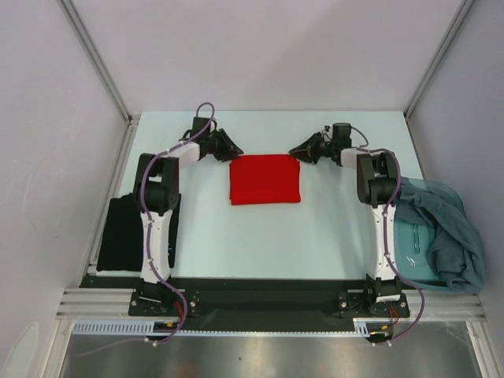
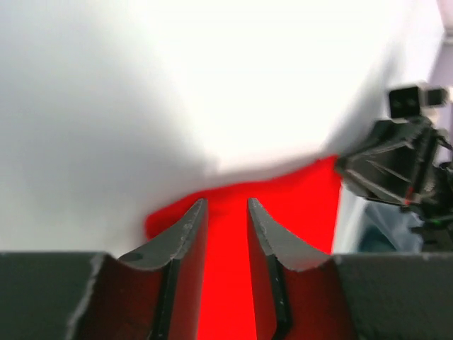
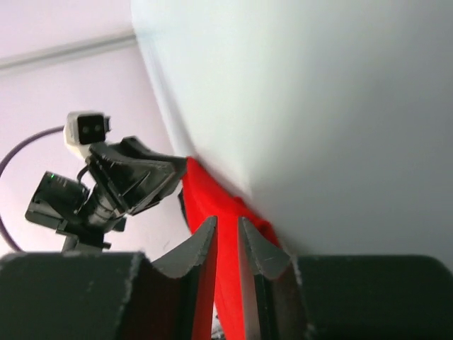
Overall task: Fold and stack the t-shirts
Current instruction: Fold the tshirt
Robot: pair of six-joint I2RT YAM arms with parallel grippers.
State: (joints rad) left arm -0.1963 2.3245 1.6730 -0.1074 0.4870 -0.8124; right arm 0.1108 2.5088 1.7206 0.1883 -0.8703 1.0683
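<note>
A bright red t-shirt [image 1: 264,179] lies folded into a flat rectangle in the middle of the table. My left gripper [image 1: 236,153] is low at its far left corner, open, and red cloth [image 2: 226,283] shows in the gap between its fingers [image 2: 185,234]. My right gripper [image 1: 294,150] is at the far right corner, its jaws close together on a strip of the red cloth [image 3: 228,283]. A folded black t-shirt [image 1: 118,232] lies at the left edge. Teal-grey t-shirts [image 1: 445,228] lie crumpled at the right.
The teal-grey heap rests on a clear bin or tray [image 1: 409,244] beside the right arm's base. White walls and metal rails [image 1: 94,63] enclose the table on three sides. Each wrist view shows the other arm's gripper across the red cloth.
</note>
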